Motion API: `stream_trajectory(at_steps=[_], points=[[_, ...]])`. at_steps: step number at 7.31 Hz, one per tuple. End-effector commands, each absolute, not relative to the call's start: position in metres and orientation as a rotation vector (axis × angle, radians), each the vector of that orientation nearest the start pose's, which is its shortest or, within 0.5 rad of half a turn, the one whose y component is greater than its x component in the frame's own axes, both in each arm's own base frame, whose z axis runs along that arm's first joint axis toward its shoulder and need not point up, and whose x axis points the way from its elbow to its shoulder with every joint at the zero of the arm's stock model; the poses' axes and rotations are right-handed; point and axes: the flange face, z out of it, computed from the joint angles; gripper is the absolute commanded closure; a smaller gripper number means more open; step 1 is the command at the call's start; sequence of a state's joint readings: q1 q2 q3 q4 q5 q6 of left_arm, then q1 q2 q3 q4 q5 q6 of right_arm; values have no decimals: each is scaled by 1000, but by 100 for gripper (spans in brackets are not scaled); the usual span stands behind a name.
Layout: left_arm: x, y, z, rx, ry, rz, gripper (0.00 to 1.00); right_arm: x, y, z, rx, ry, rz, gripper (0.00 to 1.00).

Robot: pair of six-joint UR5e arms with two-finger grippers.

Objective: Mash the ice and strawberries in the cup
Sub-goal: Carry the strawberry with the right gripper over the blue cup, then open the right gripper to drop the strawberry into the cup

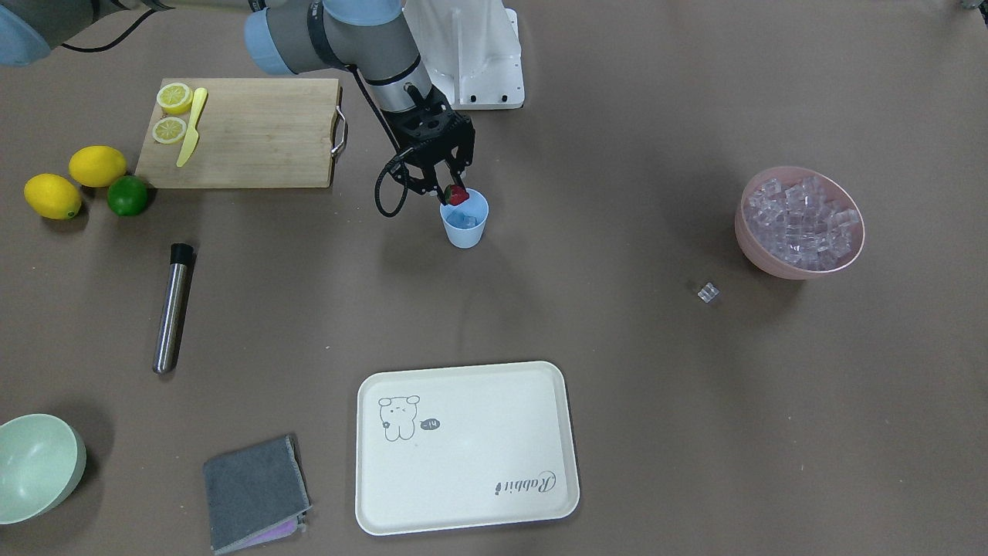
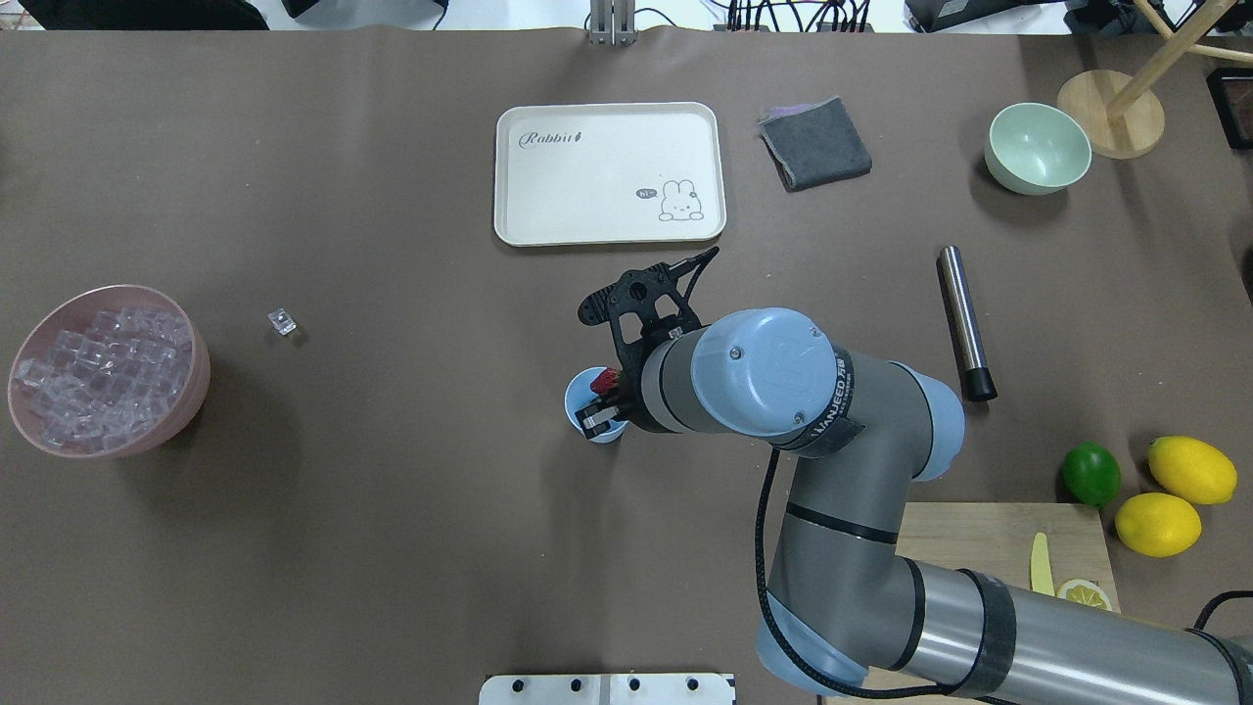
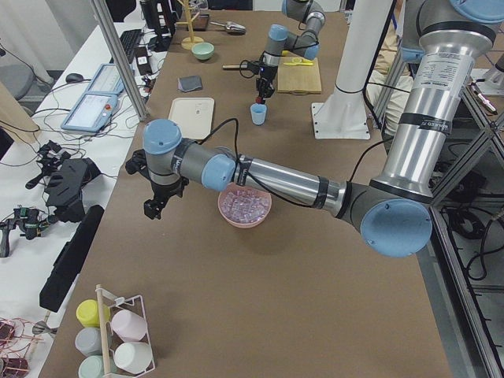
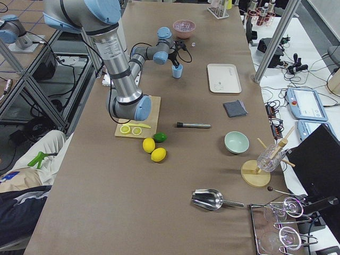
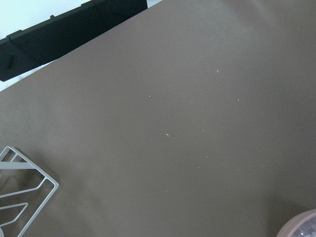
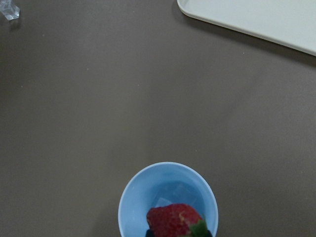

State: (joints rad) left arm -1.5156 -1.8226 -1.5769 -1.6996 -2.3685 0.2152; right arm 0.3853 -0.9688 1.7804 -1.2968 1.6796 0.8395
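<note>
The right wrist view shows one clear, glassy ice cube [image 6: 174, 193] lying inside the small light-blue tapered cup [image 6: 129, 197], under the single small red strawberry [image 6: 172, 219]. In the front view the right arm [image 1: 370, 46] angles down. The right gripper [image 1: 446, 190] is above the cup's rim, its jaws pinching the strawberry. One more ice cube [image 1: 708, 292] lies loose on the brown table [image 1: 617, 347], and many fill the one round pink bowl [image 1: 760, 259]. The left gripper [image 3: 153, 206] hangs beside that bowl; I cannot tell how its jaws stand.

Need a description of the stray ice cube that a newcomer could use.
Find the pink bowl heaped with clear cubes at the table's end on the robot's left. Just outside it, on the side toward the cream tray, sits a single clear cube. Unlike the rest, it lies alone on bare tabletop.
</note>
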Motion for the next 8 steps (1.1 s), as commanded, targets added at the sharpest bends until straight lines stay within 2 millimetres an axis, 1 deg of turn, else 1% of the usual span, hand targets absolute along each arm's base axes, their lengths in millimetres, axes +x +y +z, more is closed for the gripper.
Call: stream_trajectory(at_steps=[1,2,3,4,5,6,7,8], points=[[-29,-605,505,425,761,406,3,-554,-356,189,494,-972,-372,41],[-29,-604,506,423,761,406,3,-554,-356,189,494,-972,-372,7],[-29,-605,508,420,762,405,3,-554,-356,186,496,-976,-372,1],[-29,-605,508,420,762,405,3,-552,-355,184,499,-979,-372,1],[-29,-605,508,420,762,405,3,-547,-360,180,509,-985,-364,1],[-29,-607,505,422,762,405,3,-531,-382,187,509,-971,-335,0],[-29,-608,504,423,760,404,3,-498,-425,196,488,-963,-302,0],[-29,-608,502,427,760,405,3,-454,-468,210,428,-980,-318,0]])
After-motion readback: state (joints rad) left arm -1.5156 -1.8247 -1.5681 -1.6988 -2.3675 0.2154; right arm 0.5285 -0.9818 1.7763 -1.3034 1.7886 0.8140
